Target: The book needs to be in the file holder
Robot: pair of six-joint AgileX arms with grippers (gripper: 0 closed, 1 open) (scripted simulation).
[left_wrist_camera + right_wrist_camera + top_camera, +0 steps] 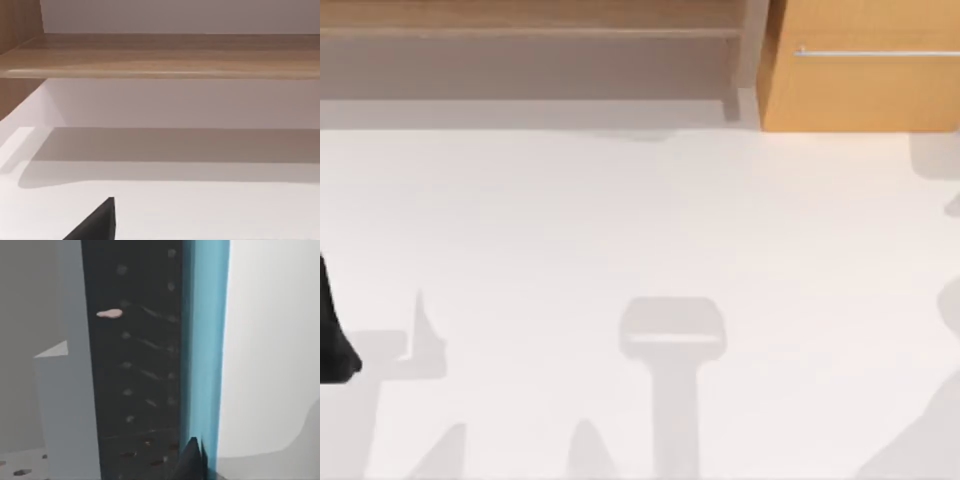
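Observation:
The book (207,340) shows as a tall teal-blue strip standing upright. It lies right against a dark perforated panel of the file holder (135,365), which has pale grey walls (67,405) on its other side. A dark part of my right gripper (192,460) overlaps the book's near end. I cannot tell whether the book is inside a slot or just beside the panel. My left arm (334,335) stays parked at the table's left edge, and a black tip of my left gripper (95,225) hangs over bare white table.
A wooden shelf (530,25) runs along the back of the table, with an orange-wood cabinet (860,70) and its metal handle at the back right. The white tabletop (640,220) carries only grey shadows.

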